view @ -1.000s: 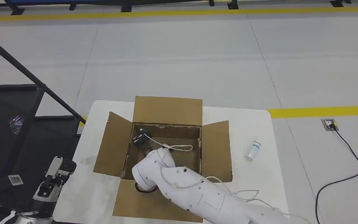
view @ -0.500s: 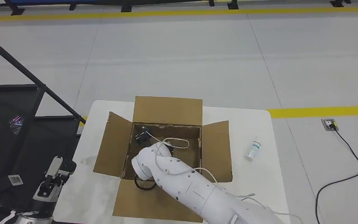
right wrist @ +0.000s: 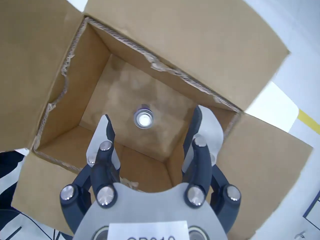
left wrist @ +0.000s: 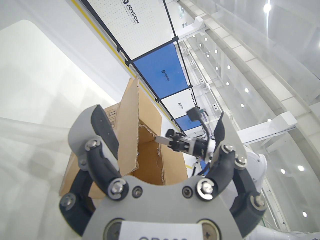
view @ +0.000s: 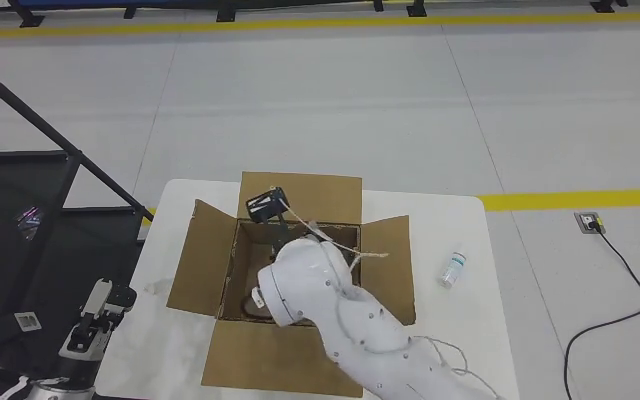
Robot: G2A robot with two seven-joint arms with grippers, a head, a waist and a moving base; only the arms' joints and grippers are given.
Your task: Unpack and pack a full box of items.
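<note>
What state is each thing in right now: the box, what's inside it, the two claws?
Cardboard box: open, all four flaps folded out.
Container in the box: seems upright on the box floor.
Small bottle: lying on its side, outside the box.
Right gripper: open, empty, above the box.
Left gripper: open, empty.

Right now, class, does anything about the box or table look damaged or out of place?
The cardboard box is torn and ragged along its rim where the flaps fold out. A small white bottle lies on the table outside it, seemingly on its side.
</note>
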